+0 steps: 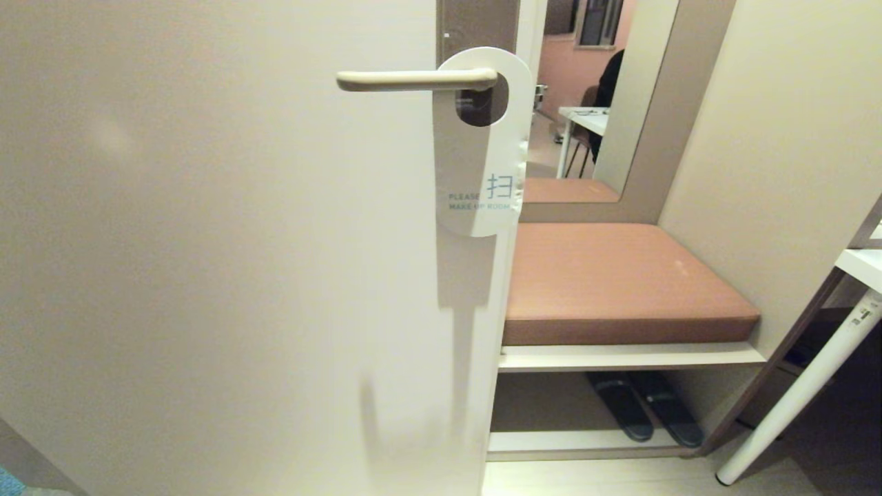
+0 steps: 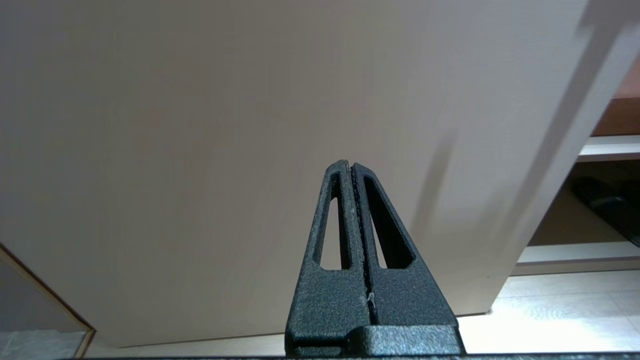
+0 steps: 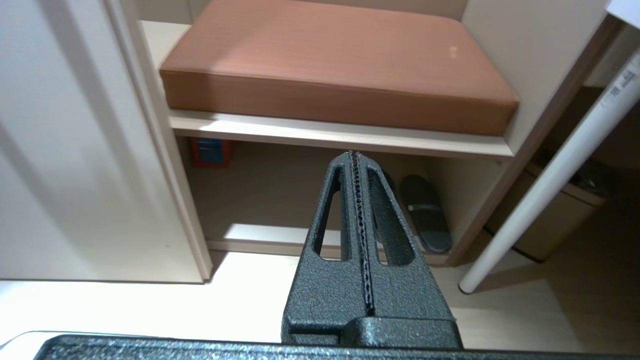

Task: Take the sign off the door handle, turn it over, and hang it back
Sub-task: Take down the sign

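I see the sign point(image 1: 479, 165) hanging white face out on the door handle point(image 1: 413, 80), while my left gripper point(image 2: 351, 165) and right gripper point(image 3: 355, 154) sit low, fingers pressed together, empty.

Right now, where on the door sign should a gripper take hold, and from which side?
Pinch the sign's free lower end, below the lever handle, coming in from the door's open edge on the right: the card hangs flat against the door with that edge overhanging. This is a judgement.
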Tool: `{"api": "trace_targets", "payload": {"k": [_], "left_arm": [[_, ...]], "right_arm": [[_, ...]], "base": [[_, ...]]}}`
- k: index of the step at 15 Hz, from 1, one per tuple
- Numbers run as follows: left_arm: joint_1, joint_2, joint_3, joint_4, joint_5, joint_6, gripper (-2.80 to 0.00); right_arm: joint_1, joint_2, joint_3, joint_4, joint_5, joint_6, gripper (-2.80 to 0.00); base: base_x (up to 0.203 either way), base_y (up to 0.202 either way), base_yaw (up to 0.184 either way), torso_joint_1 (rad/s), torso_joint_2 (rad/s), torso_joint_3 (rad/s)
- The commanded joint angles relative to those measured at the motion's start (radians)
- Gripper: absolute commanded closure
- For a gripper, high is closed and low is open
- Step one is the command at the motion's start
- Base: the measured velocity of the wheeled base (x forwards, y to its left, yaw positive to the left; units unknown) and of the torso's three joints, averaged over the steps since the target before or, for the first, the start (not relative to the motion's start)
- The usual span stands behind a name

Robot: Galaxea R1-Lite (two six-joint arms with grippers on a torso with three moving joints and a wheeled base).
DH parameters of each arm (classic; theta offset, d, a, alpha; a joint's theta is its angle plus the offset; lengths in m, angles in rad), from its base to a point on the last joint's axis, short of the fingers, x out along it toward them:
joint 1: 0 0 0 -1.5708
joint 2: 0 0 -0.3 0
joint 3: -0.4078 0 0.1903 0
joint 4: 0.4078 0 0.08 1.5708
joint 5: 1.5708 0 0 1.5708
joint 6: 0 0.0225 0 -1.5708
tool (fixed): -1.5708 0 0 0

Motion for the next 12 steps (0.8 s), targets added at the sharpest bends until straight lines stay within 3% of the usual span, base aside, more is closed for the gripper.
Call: {"api": "trace_targets", "payload": {"k": [1,12], "left_arm": [[0.001,0.0,0.0,0.0,0.001,0.0,0.0],[0.001,0.0,0.0,0.001,0.008,-0.016,0.0]], "right_arm": [[0.001,0.001,0.0,0.001,0.0,0.0,0.0],[0.001,0.001,0.0,0.001,0.0,0.0,0.0]], "base": [[0.0,0.107,-0.009,0.007,0.0,0.002],[0.0,0.0,0.0,0.0,0.0,0.0]]}}
